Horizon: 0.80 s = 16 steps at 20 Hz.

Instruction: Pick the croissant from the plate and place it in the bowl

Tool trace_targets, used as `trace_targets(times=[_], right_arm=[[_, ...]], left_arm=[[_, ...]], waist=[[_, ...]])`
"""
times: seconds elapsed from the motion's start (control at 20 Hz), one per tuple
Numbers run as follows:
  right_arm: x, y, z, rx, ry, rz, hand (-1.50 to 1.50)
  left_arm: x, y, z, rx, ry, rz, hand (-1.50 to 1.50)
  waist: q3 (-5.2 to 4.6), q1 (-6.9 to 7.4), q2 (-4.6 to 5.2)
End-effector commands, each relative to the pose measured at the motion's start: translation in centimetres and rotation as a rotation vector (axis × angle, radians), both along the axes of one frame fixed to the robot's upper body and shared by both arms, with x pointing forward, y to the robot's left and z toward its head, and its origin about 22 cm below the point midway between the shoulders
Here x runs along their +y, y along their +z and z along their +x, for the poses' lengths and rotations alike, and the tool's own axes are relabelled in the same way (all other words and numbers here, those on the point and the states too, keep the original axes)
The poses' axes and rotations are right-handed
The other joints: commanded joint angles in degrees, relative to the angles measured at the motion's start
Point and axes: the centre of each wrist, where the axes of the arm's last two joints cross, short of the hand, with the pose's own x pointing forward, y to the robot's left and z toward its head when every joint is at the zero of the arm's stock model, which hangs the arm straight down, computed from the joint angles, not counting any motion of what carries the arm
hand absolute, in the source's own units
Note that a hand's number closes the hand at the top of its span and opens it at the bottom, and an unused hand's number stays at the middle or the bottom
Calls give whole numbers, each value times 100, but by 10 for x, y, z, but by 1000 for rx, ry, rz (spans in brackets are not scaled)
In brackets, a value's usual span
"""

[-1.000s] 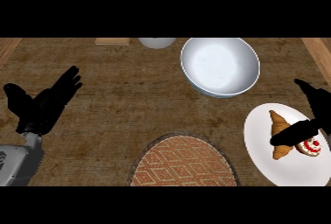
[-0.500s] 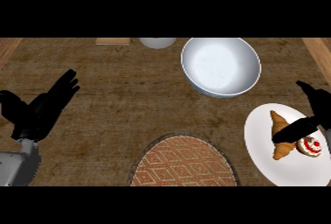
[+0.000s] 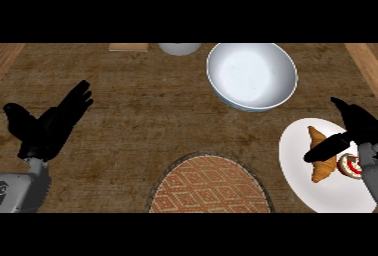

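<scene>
**Right hand settling over croissant, no grasp yet**

Golden-brown crescent croissant (image 3: 319, 160) lies on the white round plate (image 3: 310, 192) at right near edge of the brown wooden worktop (image 3: 148, 125). Not lifted. A small red-and-white pastry (image 3: 350, 165) sits just beside it on the same plate, partly hidden by the arm.

Black right hand (image 3: 353, 131) is over the plate: thumb reaches across the croissant's middle, fingers (image 3: 348, 111) straight and pointing far, spread apart from the thumb, not clamped on anything. Compared with a second ago the hand has shifted only slightly, thumb now lower across the croissant; croissant itself has not moved. Judgement: approach is nearly done, closing on the croissant is the next step.

Black left hand (image 3: 50, 125) at left, fingers straight and apart, resting, holds nothing; it has barely moved.

White deep round bowl (image 3: 251, 75), the target, stands far of the plate, well apart from the croissant. Round woven orange-brown mat (image 3: 210, 185) lies near centre.
</scene>
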Motion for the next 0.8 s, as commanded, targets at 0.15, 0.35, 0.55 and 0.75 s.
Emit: trace_targets(times=[0.15, 0.35, 0.55, 0.75], right_arm=[[-16, -26, 20, 95, -37, -6, -150], [-13, -32, 11, 115, -72, -25, -150], [-32, -59, 6, 110, -67, -1, -150], [-37, -66, -5, 117, -78, -2, -150]], left_arm=[[-1, 2, -5, 2, 10, 0, 0], [0, 16, -4, 5, -1, 19, 0], [-2, 19, -1, 3, -6, 18, 0], [12, 1, 4, 10, -8, 0, 0]], waist=[[2, 22, 3], [2, 2, -3], [3, 3, 1], [2, -17, -1]])
